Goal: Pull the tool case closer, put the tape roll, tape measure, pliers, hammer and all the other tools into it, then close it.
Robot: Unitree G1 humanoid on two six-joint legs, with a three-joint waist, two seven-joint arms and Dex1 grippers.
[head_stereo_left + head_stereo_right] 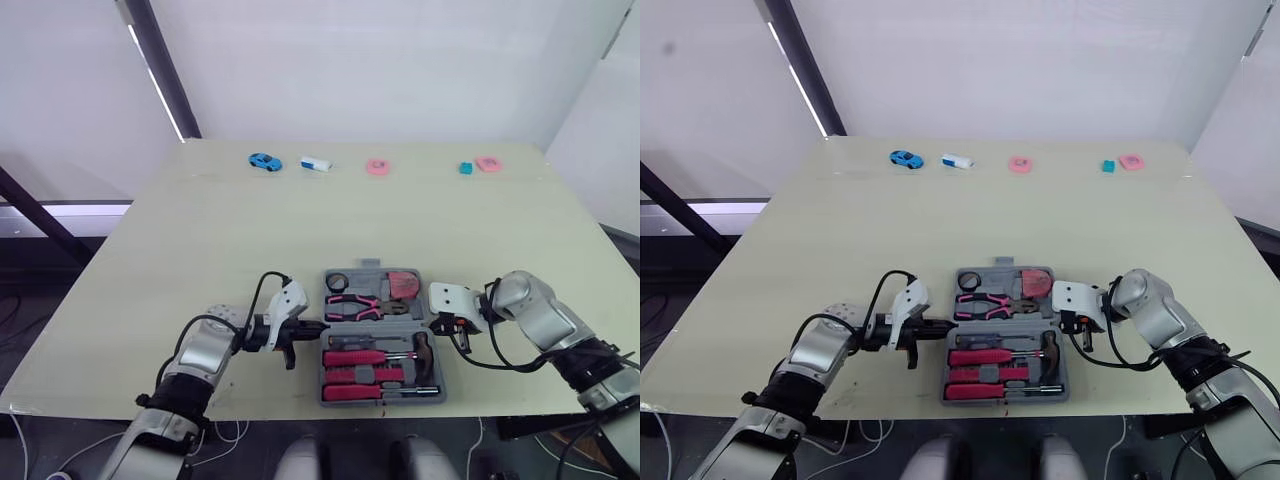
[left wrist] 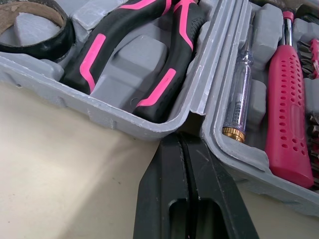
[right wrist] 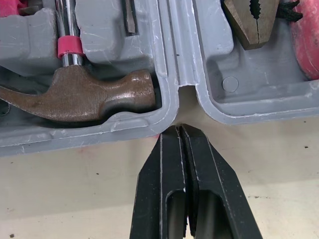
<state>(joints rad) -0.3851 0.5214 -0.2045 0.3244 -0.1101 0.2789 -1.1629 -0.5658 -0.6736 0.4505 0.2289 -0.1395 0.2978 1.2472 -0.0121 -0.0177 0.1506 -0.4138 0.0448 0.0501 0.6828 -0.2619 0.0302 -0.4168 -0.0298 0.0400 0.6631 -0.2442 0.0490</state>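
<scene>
Obs.: grey plastic tool case (image 2: 114,117) is lying open and flat on the pale wooden counter (image 1: 250,230), close to the near edge, with both halves facing up.

Far half of the case is holding:
- black tape roll (image 2: 62,42), sitting in the left corner pocket
- pink-and-black-handled pliers (image 2: 169,64), lying just beside the roll
- pink tape measure (image 1: 403,285), sitting in the right corner

Near half of the case is holding:
- brown-headed hammer with a chrome neck (image 3: 84,94), lying at the right end
- pink-handled screwdriver (image 2: 286,109)
- clear-bodied tester pen with a brass cap (image 2: 238,94), lying next to the hammer's handle

Left gripper (image 2: 180,137) is pointing at the case's left side. Its jaws are pressed together and gripping nothing, and the tips are sitting at the notch where the two halves meet.

Right gripper (image 3: 178,129) is doing the same on the right side. Its jaws are closed on nothing and the tips are resting at the hinge notch, just beside the hammer pocket.

Along the far edge of the counter, well apart from the case, small items are sitting in a row:
- blue toy car (image 1: 264,161)
- white-and-blue block (image 1: 316,163)
- pink piece (image 1: 377,167)
- teal cube (image 1: 466,168)
</scene>
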